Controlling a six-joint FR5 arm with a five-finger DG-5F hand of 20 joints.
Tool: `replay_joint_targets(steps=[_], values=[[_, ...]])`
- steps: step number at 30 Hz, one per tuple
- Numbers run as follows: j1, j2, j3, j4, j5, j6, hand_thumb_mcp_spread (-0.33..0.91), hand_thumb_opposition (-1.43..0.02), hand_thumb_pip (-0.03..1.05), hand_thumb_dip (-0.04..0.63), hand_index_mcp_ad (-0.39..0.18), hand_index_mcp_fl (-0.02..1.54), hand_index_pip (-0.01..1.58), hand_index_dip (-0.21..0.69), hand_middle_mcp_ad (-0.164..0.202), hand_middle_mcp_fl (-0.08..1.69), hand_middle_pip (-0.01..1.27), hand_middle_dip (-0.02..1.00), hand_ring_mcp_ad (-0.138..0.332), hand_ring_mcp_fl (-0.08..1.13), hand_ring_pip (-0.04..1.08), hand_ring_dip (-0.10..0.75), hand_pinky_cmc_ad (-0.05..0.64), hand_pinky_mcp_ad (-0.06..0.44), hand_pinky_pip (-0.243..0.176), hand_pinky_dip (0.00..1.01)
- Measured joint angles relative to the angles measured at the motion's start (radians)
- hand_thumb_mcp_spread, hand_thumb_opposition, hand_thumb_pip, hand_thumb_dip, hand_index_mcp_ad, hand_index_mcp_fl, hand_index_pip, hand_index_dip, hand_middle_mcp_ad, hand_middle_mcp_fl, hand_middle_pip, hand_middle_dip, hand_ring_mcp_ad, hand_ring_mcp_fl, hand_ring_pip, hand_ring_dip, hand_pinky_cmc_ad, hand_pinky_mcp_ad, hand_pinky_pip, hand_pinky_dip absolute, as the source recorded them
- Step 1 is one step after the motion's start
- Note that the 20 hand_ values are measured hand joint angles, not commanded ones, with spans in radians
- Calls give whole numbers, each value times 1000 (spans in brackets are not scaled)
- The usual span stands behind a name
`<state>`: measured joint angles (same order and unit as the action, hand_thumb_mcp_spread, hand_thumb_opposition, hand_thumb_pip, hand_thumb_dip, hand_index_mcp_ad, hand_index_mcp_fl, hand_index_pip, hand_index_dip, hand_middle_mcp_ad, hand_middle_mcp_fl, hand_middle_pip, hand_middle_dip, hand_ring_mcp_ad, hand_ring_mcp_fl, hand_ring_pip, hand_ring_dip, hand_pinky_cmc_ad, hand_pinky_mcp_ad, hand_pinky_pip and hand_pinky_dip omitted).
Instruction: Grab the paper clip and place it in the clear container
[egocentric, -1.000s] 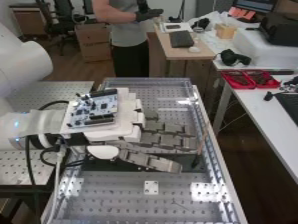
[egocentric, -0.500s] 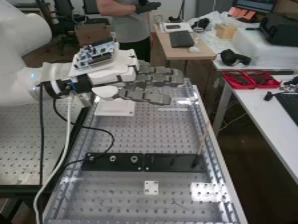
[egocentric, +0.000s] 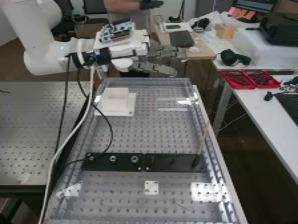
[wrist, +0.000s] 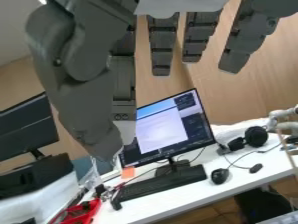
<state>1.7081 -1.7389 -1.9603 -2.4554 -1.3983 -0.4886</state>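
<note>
1. The hand (egocentric: 156, 54) is above and beyond the far end of the perforated metal counter (egocentric: 143, 132), with the arm (egocentric: 40, 47) coming in from upper left in the high view.
2. The hand is closed in a pinch: three fingers (wrist: 163, 47) are straight and spaced apart in the wrist view, and the thumb (wrist: 96, 107) meets the index finger, with nothing visible between.
3. Where the paper clip is, I cannot tell.
4. A pale box (egocentric: 116, 98) sits on a flat white plate (egocentric: 128, 111) near the counter's far left corner. Whether it is the clear container, I cannot tell.
5. A black strip (egocentric: 176, 163) with round metal fittings at its left part lies across the counter, nearer the camera than the box.
6. A thin stick (egocentric: 202, 141) stands slightly tilted by the strip's right end.
7. A small white square plate (egocentric: 151, 187) lies just on the near side of the strip.
8. A circuit board (egocentric: 116, 31) is mounted at the hand's base; a white cable (egocentric: 58, 142) and a black cable (egocentric: 110, 130) hang below.
9. Red trays (egocentric: 249, 80) rest on the white desk (egocentric: 263, 107) at right.
10. In the wrist view, a lit monitor (wrist: 159, 134) stands behind a black keyboard (wrist: 166, 181), with a mouse (wrist: 220, 175) beside it.
</note>
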Motion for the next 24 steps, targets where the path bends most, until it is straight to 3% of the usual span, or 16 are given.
replay_joint_targets(steps=[5,8,24], values=[[99,-42,79,-96,62,10,496,-960,586,265,-152,639,1381,73,66,138,141,192,112,0,94,124,333,265,-30,209],[119,-79,118,-139,64,23,494,-958,586,265,-152,644,1381,79,66,138,141,192,113,0,94,124,330,265,-30,209],[133,-255,241,-209,82,38,494,-960,586,265,-152,658,1356,80,66,138,141,192,112,0,94,124,330,265,-30,211]])
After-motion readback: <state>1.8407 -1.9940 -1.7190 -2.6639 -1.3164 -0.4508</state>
